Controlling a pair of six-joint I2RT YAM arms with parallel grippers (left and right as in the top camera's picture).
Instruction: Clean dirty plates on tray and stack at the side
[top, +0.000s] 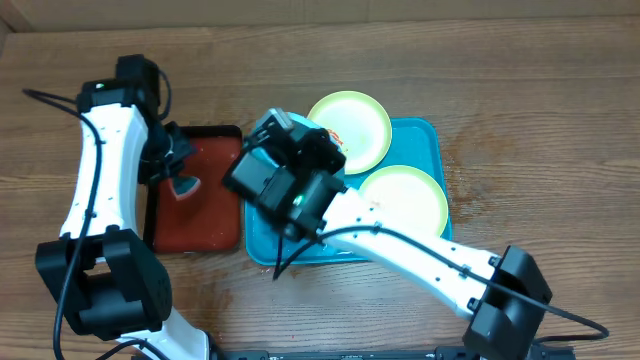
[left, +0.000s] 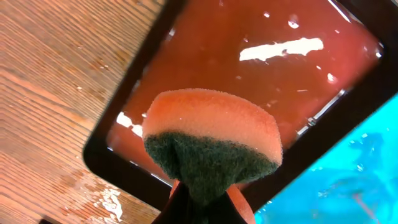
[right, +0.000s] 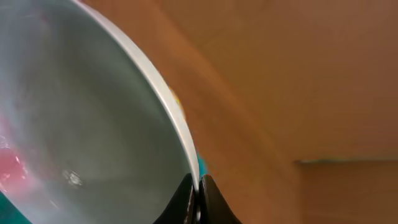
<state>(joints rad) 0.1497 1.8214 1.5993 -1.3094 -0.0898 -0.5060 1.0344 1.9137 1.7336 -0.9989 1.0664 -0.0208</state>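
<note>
Left gripper (left: 200, 202) pinched sponge (left: 211, 140) over red tray (top: 200, 215) | right gripper (right: 199, 193) clamped blue plate (right: 93, 124) rim above cyan tray (top: 425, 135) | two green plates (top: 350, 130) lay there

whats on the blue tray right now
Two yellow-green plates lie on the blue tray. The right hand pinches a third plate's rim. The arm covers the tray's left half, so anything there is hidden.

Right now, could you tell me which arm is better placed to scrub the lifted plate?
Left: its jaws grip the sponge over the red tray, while the right holds the plate by its rim.
</note>
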